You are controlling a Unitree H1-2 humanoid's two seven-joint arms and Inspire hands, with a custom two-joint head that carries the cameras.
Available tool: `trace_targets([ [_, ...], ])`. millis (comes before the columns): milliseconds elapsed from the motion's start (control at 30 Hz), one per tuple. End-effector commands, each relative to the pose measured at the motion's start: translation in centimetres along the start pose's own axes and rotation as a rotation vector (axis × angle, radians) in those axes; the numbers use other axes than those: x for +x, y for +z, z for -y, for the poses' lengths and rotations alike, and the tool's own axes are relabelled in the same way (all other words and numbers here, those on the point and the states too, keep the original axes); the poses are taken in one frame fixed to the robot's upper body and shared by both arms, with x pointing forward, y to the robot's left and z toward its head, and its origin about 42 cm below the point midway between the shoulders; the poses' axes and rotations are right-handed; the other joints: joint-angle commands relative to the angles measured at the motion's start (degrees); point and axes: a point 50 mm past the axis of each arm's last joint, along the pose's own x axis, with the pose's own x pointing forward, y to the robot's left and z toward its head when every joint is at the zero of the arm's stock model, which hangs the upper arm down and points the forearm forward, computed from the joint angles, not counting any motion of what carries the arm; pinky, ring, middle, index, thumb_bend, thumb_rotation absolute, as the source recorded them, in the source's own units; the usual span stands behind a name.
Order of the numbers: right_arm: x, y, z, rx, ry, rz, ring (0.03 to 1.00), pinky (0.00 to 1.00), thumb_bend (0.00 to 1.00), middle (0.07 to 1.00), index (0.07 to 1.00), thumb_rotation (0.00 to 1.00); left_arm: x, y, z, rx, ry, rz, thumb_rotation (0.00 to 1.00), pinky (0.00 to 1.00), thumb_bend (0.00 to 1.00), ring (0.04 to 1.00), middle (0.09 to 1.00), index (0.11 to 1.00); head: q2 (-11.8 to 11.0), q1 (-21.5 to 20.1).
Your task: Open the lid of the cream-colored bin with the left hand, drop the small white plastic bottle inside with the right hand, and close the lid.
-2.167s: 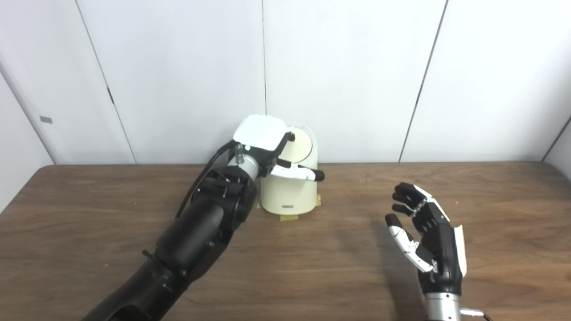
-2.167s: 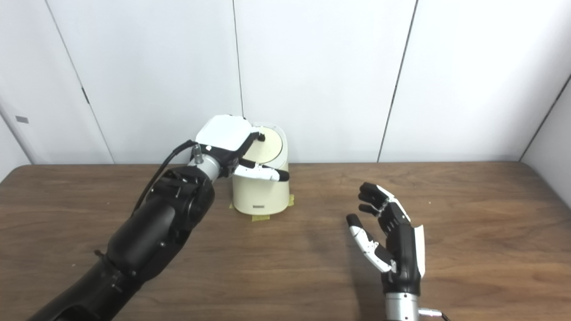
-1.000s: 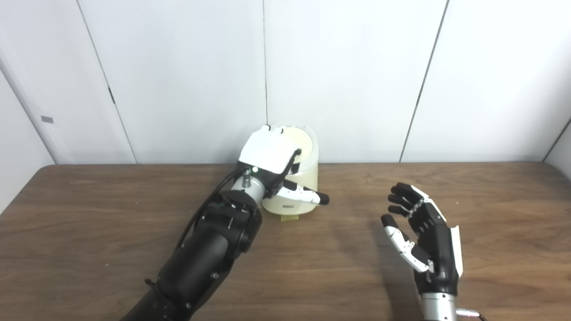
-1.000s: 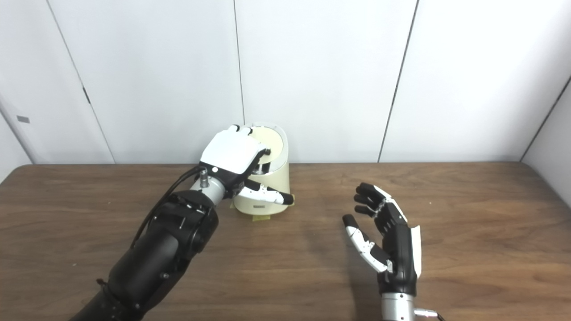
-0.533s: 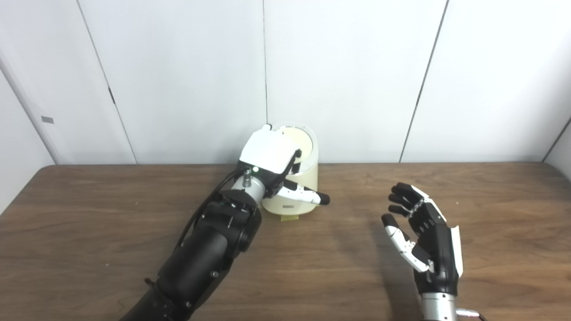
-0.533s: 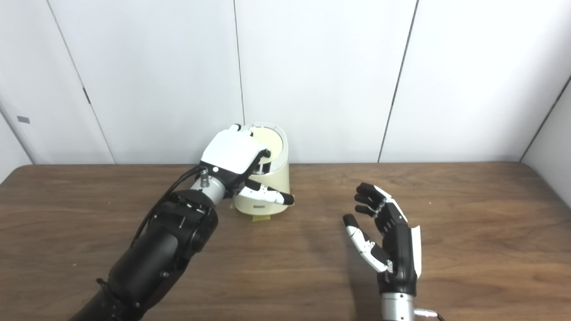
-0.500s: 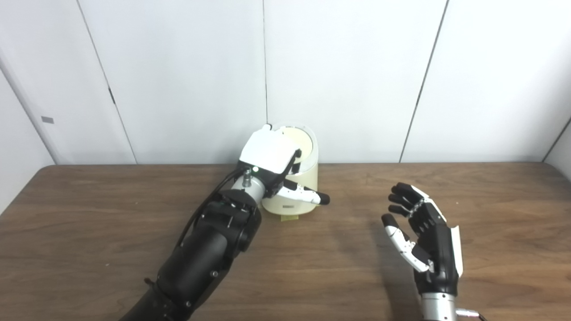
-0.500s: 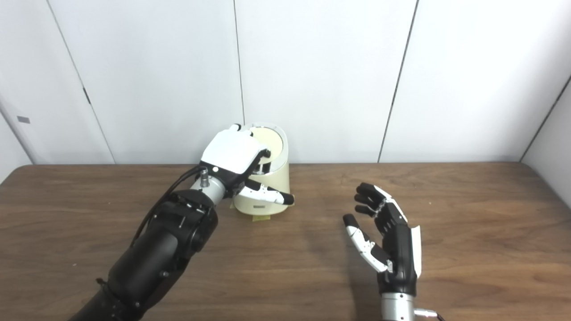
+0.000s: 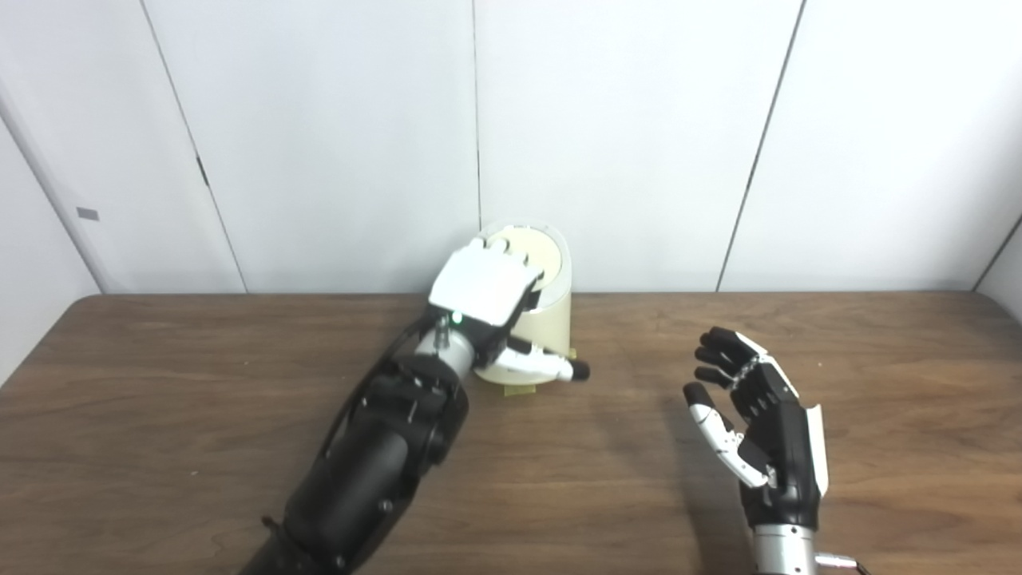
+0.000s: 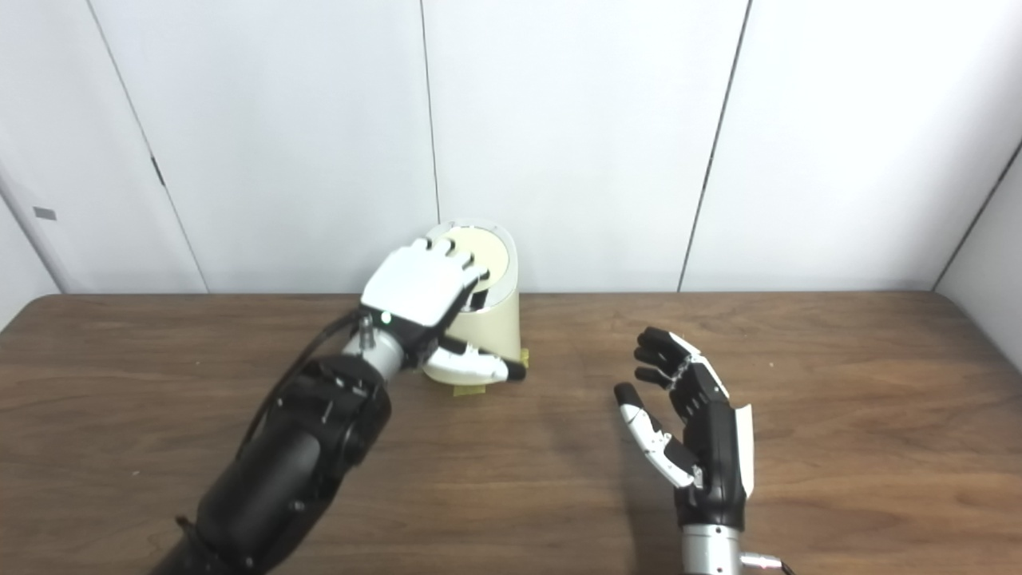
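The cream-colored bin (image 9: 547,319) stands at the back of the wooden table against the wall. Its round lid (image 9: 536,252) slopes toward me on top. My left hand (image 9: 485,283) is open and rests over the lid's near-left edge, fingers spread on it and thumb sticking out in front of the bin's body. My right hand (image 9: 754,411) hovers open above the table at the right, palm facing left, holding nothing. No small white bottle shows in either view.
Yellow tape (image 9: 517,390) marks the bin's base on the table (image 9: 559,479). White wall panels (image 9: 639,144) rise right behind the bin. My left forearm (image 9: 375,447) crosses the table's left-middle.
The lid looks unchanged under my left hand, which lowered and pulled back toward me. The right hand stayed put.
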Motion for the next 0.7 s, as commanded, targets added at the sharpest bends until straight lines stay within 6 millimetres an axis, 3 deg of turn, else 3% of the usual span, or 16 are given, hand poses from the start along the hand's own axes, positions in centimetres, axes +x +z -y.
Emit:
trace_targets([
  [0,1.2,1.4,-0.6,0.012,0.005,0.071,0.720,0.65,0.21,0.734,0.712,0.19,0.6,-0.1,-1.6,-0.007,0.062,-0.046,1.00,1.00,0.95,1.000,1.000,1.000,0.0,-0.1],
  [467,1.2,1.3,-0.4,0.011,0.005,0.066,0.719,0.65,0.21,0.731,0.713,0.16,0.7,-0.8,-2.5,-0.077,0.139,-0.148,1.00,1.00,0.89,1.000,1.000,1.000,0.0,0.0],
  [667,1.1,1.4,-0.6,0.006,0.008,0.064,0.714,0.64,0.20,0.728,0.716,0.14,-0.9,-1.3,-3.9,-0.096,0.215,-0.161,1.00,1.00,0.89,1.000,1.000,1.000,0.2,-0.1],
])
